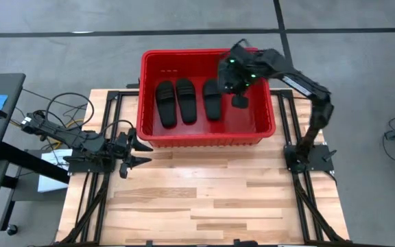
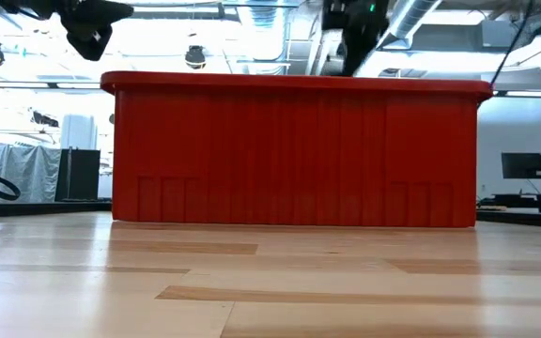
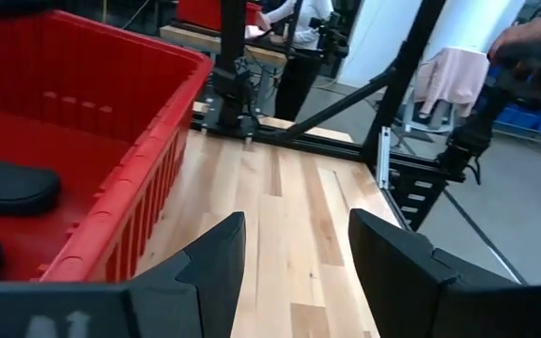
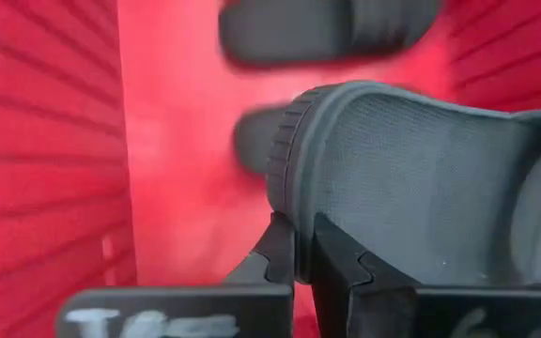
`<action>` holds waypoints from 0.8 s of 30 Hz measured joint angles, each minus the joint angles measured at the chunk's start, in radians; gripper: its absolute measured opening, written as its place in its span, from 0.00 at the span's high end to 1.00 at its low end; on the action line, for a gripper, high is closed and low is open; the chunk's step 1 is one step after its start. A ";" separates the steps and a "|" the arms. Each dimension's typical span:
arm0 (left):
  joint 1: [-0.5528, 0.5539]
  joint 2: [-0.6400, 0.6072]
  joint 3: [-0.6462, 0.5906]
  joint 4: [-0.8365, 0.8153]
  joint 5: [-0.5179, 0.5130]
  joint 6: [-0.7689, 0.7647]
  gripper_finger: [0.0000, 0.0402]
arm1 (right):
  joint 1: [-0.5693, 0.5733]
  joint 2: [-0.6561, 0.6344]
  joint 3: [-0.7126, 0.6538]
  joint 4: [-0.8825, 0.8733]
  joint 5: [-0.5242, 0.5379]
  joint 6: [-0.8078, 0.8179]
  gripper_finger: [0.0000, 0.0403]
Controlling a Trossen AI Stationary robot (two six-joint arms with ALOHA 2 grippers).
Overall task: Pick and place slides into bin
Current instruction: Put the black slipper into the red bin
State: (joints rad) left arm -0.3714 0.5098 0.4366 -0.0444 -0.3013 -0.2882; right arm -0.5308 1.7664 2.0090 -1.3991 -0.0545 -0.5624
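The red bin (image 1: 204, 137) stands at the table's far middle. Three black slides (image 1: 165, 103) (image 1: 186, 99) (image 1: 212, 98) lie side by side on its floor, soles down. My right gripper (image 1: 237, 84) is over the bin's right part, shut on a fourth slide (image 4: 411, 178), whose end shows below the gripper (image 1: 240, 101). My left gripper (image 1: 140, 152) is open and empty, level above the table near the bin's near left corner. It also shows in the left wrist view (image 3: 294, 253). My right gripper pinches the slide's sole edge (image 4: 301, 235) between its two fingers (image 4: 341, 263), which come from above, pointing down into the bin. The slide hangs tilted below the gripper, inside the bin's walls. Whether its lower end touches the floor, I cannot tell.
The bin's near wall (image 2: 294, 155) fills the low view. Bare wooden table (image 1: 211, 199) lies in front of the bin. Black frame rails run along both table sides (image 1: 300, 192). Cables (image 1: 60, 110) lie at the far left. A person (image 3: 299, 38) stands beyond the table.
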 joint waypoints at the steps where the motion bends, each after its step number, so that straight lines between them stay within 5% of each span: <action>1: 0.000 0.000 0.000 -0.002 -0.005 -0.001 0.55 | -0.009 0.025 0.000 -0.016 0.000 -0.015 1.00; 10: 0.000 -0.037 0.000 -0.063 -0.071 -0.029 0.55 | -0.028 0.183 0.000 -0.117 -0.007 -0.125 1.00; 24: 0.000 -0.053 0.000 -0.102 -0.078 -0.061 0.55 | -0.078 0.220 -0.002 -0.111 0.007 -0.152 1.00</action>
State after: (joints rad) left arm -0.3714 0.4572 0.4366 -0.1467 -0.3794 -0.3492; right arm -0.6090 1.9862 2.0071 -1.5104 -0.0475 -0.7143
